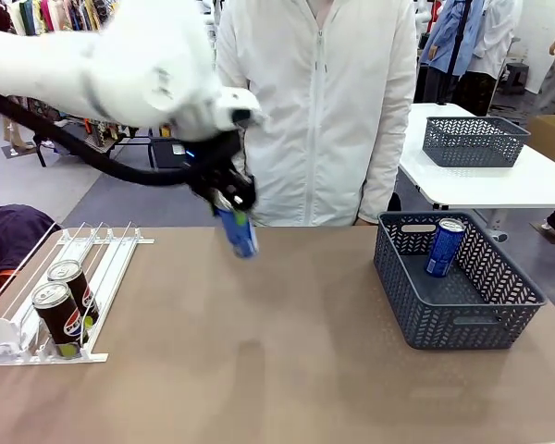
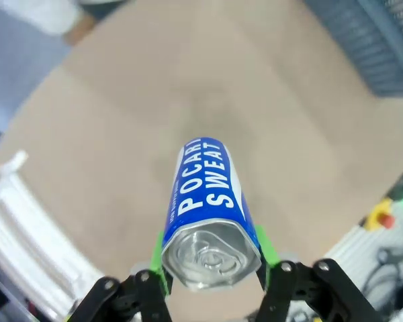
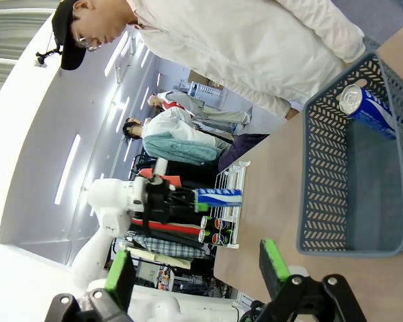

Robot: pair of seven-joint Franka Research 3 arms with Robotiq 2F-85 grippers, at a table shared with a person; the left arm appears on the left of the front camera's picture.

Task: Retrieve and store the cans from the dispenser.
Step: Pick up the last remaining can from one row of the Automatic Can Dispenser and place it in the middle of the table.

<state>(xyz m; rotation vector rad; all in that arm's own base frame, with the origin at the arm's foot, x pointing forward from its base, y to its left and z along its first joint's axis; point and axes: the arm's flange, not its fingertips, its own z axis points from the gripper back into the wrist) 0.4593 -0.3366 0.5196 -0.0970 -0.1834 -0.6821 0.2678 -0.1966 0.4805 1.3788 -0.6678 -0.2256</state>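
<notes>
My left gripper [image 1: 231,205] is shut on a blue can [image 1: 243,237], held tilted above the table's far middle, in front of the person. In the left wrist view the green pads [image 2: 162,258] clamp this can [image 2: 205,188] near its silver top, with the gripper [image 2: 211,263] high over bare tabletop. The white dispenser [image 1: 102,242] lies at the left with two black cans [image 1: 72,280] in its near end. Another blue can [image 1: 444,246] leans inside the grey basket [image 1: 462,314]. My right gripper [image 3: 196,268] stands open with nothing in it, off the basket's [image 3: 336,235] side.
A person in a white jacket [image 1: 324,102] stands at the table's far edge. A second grey basket [image 1: 472,141] sits on a white table behind, at the right. Bare tabletop stretches between dispenser and basket. A dark cloth [image 1: 9,231] lies left of the dispenser.
</notes>
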